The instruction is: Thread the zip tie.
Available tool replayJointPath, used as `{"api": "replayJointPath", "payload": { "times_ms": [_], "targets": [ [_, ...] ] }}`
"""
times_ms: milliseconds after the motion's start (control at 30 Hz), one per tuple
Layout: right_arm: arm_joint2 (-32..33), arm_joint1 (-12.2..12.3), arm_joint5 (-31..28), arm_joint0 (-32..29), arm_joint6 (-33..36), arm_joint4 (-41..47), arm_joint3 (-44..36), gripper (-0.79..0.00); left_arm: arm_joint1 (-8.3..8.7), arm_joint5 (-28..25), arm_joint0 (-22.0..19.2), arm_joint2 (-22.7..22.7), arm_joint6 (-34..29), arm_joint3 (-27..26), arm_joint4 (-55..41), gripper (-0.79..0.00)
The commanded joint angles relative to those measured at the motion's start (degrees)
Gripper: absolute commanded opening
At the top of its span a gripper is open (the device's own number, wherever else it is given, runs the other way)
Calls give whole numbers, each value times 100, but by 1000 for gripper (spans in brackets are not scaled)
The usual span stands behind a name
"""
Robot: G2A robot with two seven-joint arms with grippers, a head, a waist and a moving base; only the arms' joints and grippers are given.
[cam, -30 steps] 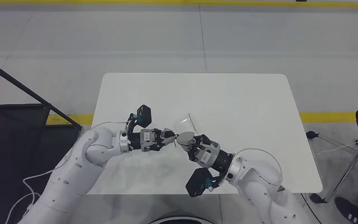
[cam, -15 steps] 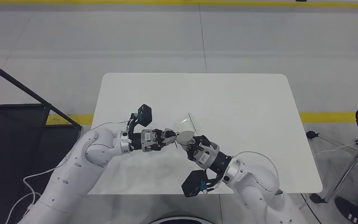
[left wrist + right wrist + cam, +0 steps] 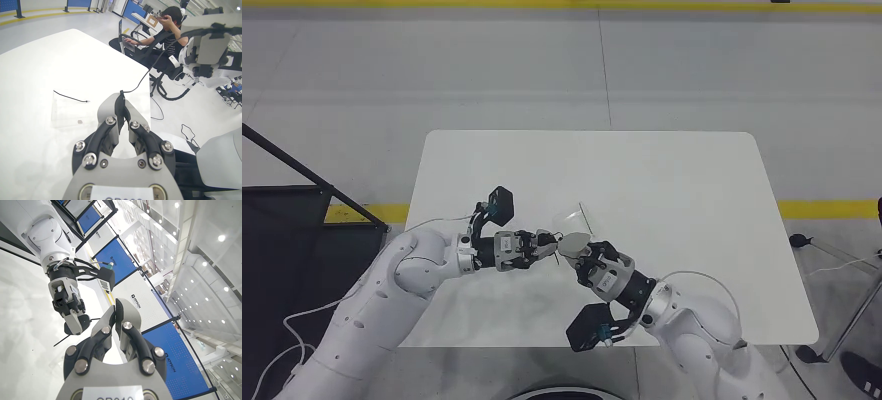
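Note:
A black zip tie (image 3: 132, 91) sticks out from the tips of my left gripper (image 3: 121, 98), which is shut on it; its strap curves away toward my right gripper. In the right wrist view the same zip tie (image 3: 60, 341) runs through the left gripper (image 3: 78, 326), one thin end hanging free and the other passing behind my right gripper (image 3: 115, 306). The right gripper's pads are pressed together with nothing showing between them. In the top view the left gripper (image 3: 547, 243) and right gripper (image 3: 572, 247) meet tip to tip above the table's front middle.
A second black zip tie (image 3: 70, 97) lies on a clear plastic bag (image 3: 572, 215) just beyond the grippers. The white table (image 3: 672, 190) is bare around them. A person sits at a desk past the table's right side.
The right arm's elbow and wrist camera have shifted slightly left. Both grippers stay close together at nearly the same spot, the left still holding the zip tie.

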Motion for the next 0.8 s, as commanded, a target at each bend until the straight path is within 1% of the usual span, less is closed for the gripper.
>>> {"api": "replayJointPath", "payload": {
  "times_ms": [0,567,667,767],
  "targets": [
    [0,0,0,0,0,0,0,-785,0,0,0,0,0,0,0,-785],
    [0,0,0,0,0,0,0,-785,0,0,0,0,0,0,0,-785],
    [0,0,0,0,0,0,0,-785,-7,135,68,8,75,-94,86,-785],
    [-13,-12,77,-39,127,2,-21,-785,-7,116,120,11,107,-130,89,-785]
  ]
}}
